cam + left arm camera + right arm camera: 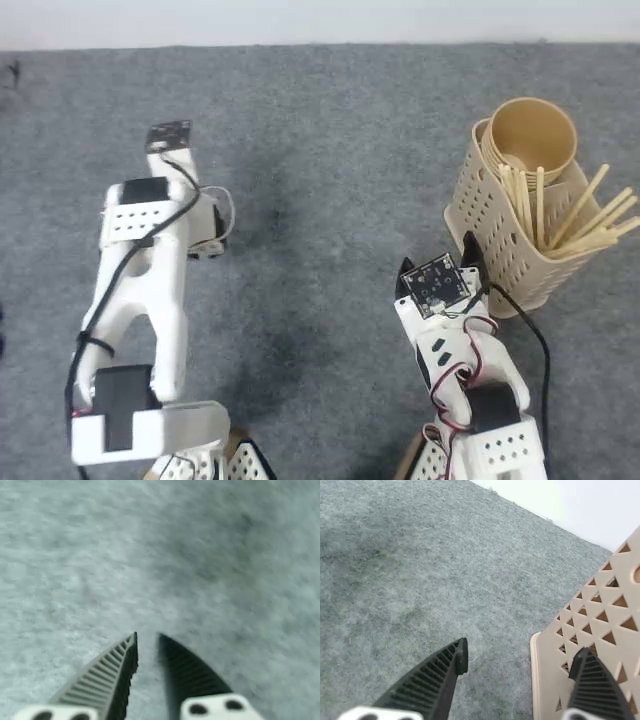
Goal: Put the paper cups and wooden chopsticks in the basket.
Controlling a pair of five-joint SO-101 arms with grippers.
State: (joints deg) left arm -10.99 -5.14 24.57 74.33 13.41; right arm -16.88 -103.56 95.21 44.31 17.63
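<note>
Right pincer [522,659]: released, the jaws stand wide apart and nothing is between them; it hangs low over the grey carpet [320,150].
Left pincer [147,637]: only a little released, with a narrow gap between the two tips; it grasps nothing and points down at the bare carpet.
Basket [492,228]: beige, with small cut-out holes in its walls; it stands just beside the right pincer, and one finger [587,672] is in front of its lower wall. If the finger touches the wall, I cannot tell. The basket is well apart from the left pincer.
Paper cups [530,135]: nested one in another, upright, in the part of the basket farther from the right pincer.
Wooden chopsticks [575,222]: many sticks inside the basket, in the part nearer to the right pincer; they lean, and their upper ends fan out over the rim, away from the pincer.
</note>
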